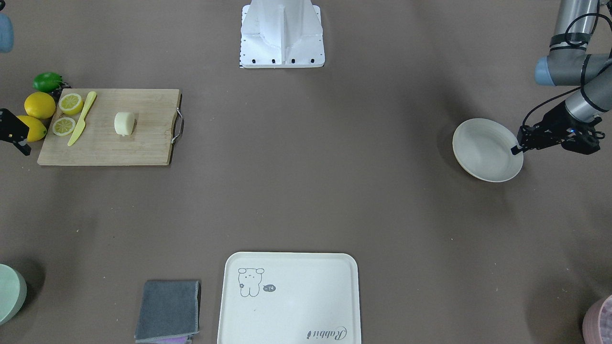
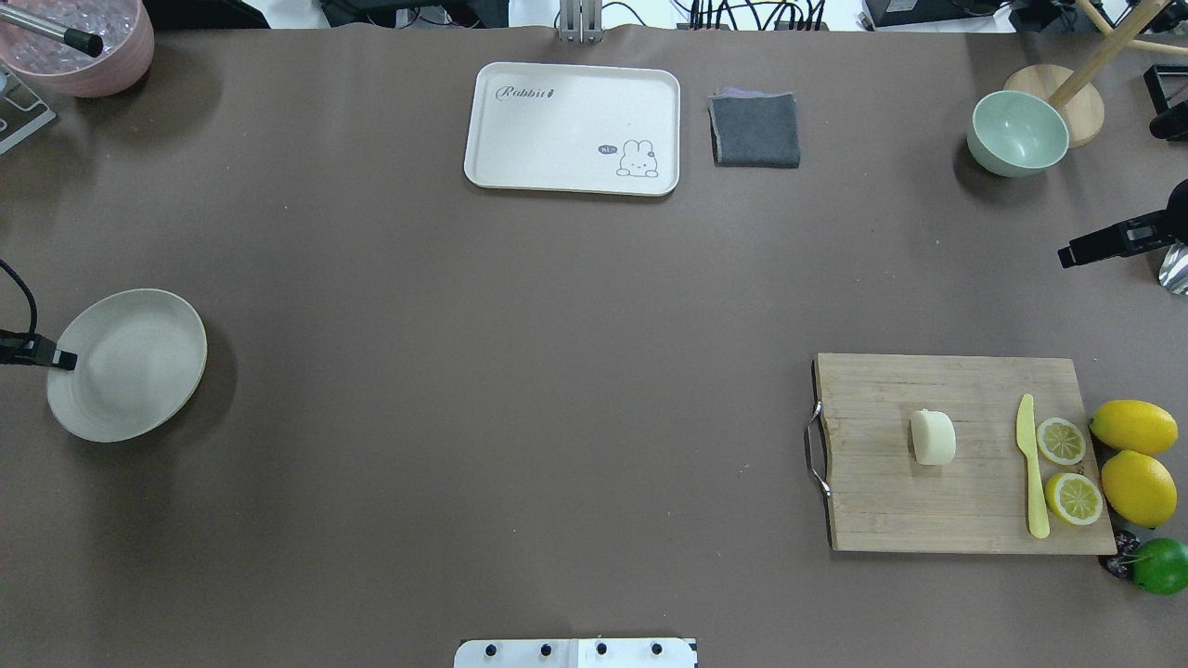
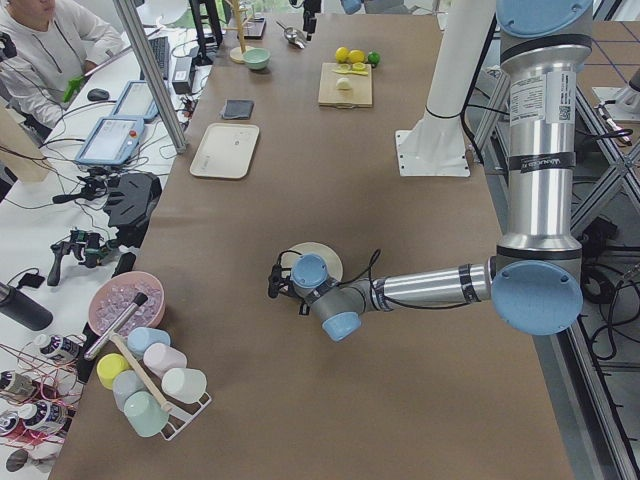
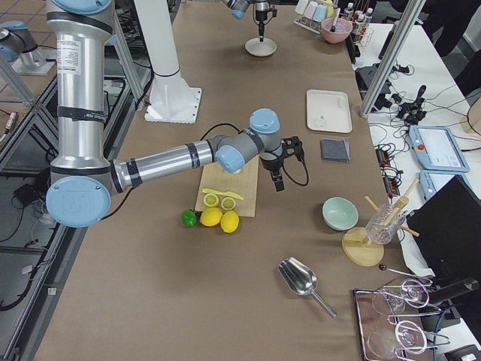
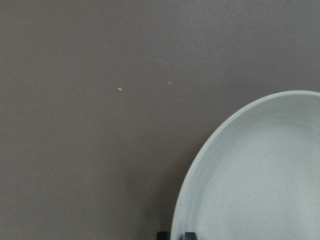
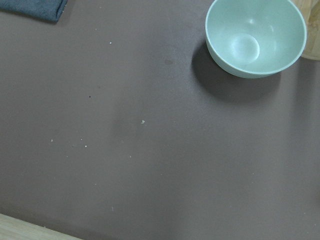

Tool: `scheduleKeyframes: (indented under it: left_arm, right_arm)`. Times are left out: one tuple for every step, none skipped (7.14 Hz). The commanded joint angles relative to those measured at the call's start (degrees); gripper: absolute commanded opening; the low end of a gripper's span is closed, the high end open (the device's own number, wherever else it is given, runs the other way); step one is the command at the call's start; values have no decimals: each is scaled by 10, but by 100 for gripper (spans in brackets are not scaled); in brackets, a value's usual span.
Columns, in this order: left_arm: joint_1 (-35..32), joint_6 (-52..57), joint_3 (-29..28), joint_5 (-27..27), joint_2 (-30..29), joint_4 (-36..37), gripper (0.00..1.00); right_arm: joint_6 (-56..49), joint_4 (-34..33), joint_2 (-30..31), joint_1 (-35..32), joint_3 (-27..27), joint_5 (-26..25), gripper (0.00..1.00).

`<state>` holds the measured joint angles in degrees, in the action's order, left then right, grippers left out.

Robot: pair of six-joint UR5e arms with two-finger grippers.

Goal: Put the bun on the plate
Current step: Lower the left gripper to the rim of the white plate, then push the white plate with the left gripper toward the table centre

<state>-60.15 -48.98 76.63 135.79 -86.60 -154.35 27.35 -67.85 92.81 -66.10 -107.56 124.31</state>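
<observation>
The bun (image 2: 933, 437) is lying on its side near the middle of the cutting board (image 2: 965, 506), which is sitting close to the table's (image 2: 557, 371) right edge. The plate (image 2: 130, 371) is resting well apart from it, by the left edge. The left gripper (image 2: 63, 358) is reaching in over the plate's outer rim. In the left wrist view its fingertips (image 5: 190, 235) are straddling that rim narrowly, so it appears to be clamping the plate. The right gripper (image 2: 1069, 255) is hanging above bare table between the board and the green bowl (image 2: 1017, 133), and its jaws are wide apart. The step in hand is probably getting bun and plate within one arm's reach. Doing it well likely means keeping the plate level if it is being drawn toward the table's middle, since a rim pinch is giving little leverage. For the pick, the right gripper should be descending squarely over the bun and closing softly across its rounded sides, as it looks squashable. It should be keeping clear of the knife (image 2: 1030, 473) and lemon slices (image 2: 1061, 441) at the board's end nearest the right edge.
</observation>
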Motion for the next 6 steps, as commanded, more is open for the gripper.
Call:
scheduleKeyframes:
  left_arm:
    - [-8,-98,31,32,-22,2,0]
    - [-8,-158,42,31,-46,1,0]
    - [-1,-229,58,27,-80,1,0]
    - [10,-289,71,26,-109,-1,0]
    - [47,-330,94,13,-128,-1,0]
    - [83,-371,104,-15,-156,-1,0]
  right_arm:
    - [1,-1,0,0,1,0,100]
    - [2,0,0,0,0,1,100]
    - [11,0,-1,0,-2,0,100]
    - [14,0,-1,0,-4,0,100]
    - [19,0,-1,0,-5,1,100]
    - [21,0,-1,0,-6,1,100]
